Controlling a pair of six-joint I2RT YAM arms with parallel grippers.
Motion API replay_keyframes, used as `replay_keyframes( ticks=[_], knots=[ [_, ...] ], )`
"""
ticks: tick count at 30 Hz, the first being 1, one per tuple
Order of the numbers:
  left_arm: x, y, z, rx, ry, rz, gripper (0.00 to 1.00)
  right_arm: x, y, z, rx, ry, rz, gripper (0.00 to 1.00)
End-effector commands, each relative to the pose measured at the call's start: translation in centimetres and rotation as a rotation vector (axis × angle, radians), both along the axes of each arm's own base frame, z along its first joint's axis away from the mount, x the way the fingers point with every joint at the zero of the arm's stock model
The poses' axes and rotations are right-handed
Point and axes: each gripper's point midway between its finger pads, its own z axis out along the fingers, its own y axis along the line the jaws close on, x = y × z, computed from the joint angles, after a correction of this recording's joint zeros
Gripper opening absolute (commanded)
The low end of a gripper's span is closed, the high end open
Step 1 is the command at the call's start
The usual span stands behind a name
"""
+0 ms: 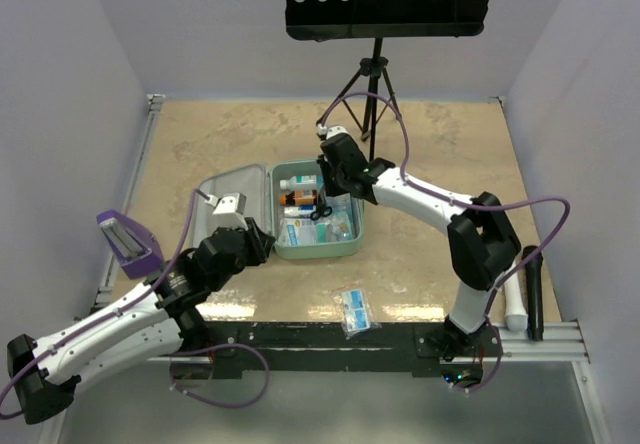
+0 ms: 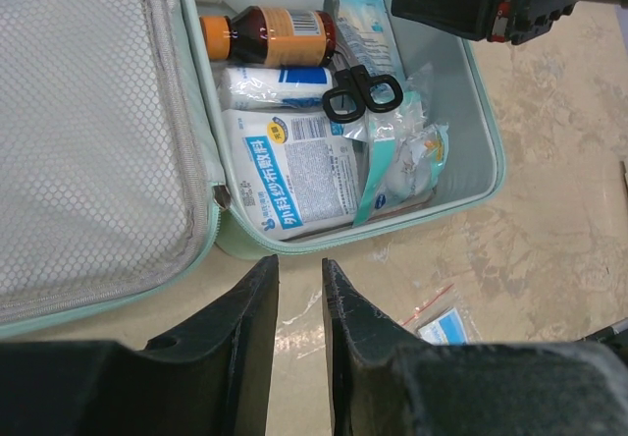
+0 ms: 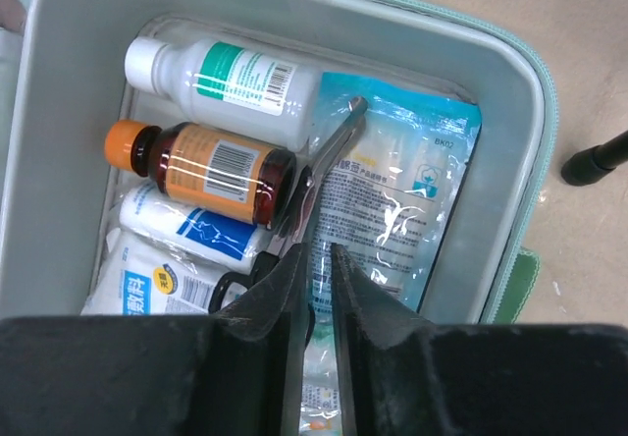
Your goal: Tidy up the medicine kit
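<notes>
The mint-green medicine kit (image 1: 358, 226) lies open mid-table, its mesh-lined lid (image 1: 232, 186) flat to the left. Inside are a white bottle (image 3: 221, 78), a brown bottle with an orange cap (image 3: 201, 166), a white roll (image 3: 186, 228), black-handled scissors (image 2: 358, 90), a gauze pack (image 2: 294, 176) and a blue sachet (image 3: 392, 190). My right gripper (image 3: 319, 249) hangs low over the tray's middle, beside the scissors, jaws almost together with nothing between them. My left gripper (image 2: 300, 264) sits just in front of the kit's near left corner, jaws narrowly apart and empty.
A small clear packet with blue print (image 1: 352, 309) lies on the table near the front edge, also in the left wrist view (image 2: 446, 323). A purple holder (image 1: 128, 239) stands at the left. A music stand's tripod (image 1: 372, 94) is behind the kit. A white and a black cylinder (image 1: 522, 294) lie at the right.
</notes>
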Motion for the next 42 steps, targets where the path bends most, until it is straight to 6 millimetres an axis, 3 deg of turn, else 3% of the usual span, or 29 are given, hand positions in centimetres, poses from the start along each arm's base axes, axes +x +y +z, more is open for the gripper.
replay_keyframes(
  ticks=[1,7,11,13,16,20,28,35,42],
  knots=[
    [0.4,-0.1,1.1,-0.006,-0.027,0.005,0.29,0.8,1.1,4.6,0.098,-0.110,0.013,0.23],
    [0.7,-0.9,0.6,0.002,-0.014,-0.010,0.29,-1.6,-0.2,8.3,0.192,-0.180,-0.004,0.42],
    [1.0,-0.9,0.2,0.001,-0.002,0.012,0.33,-3.1,-2.6,7.9,0.200,-0.189,-0.076,0.54],
    [0.9,-0.7,-0.1,-0.018,0.027,0.047,0.40,-3.8,-3.7,6.4,0.180,-0.173,-0.108,0.56],
    [0.4,-0.2,-1.5,-0.073,0.105,0.123,0.65,-4.2,-5.0,5.5,0.185,-0.181,-0.158,0.59],
    [-0.8,0.9,-4.4,-0.190,0.193,0.228,1.00,-4.0,-5.2,5.0,0.238,-0.190,-0.194,0.64],
    [-1.6,2.9,-7.5,-0.350,0.247,0.385,1.00,-3.3,-5.7,3.8,0.260,-0.196,-0.219,0.66],
    [0.1,4.6,-8.0,-0.445,0.177,0.551,1.00,-2.7,-7.4,2.6,0.278,-0.189,-0.239,0.66],
    [1.7,4.4,-8.2,-0.464,0.121,0.592,1.00,-2.7,-7.5,1.3,0.286,-0.155,-0.205,0.64]
  ],
)
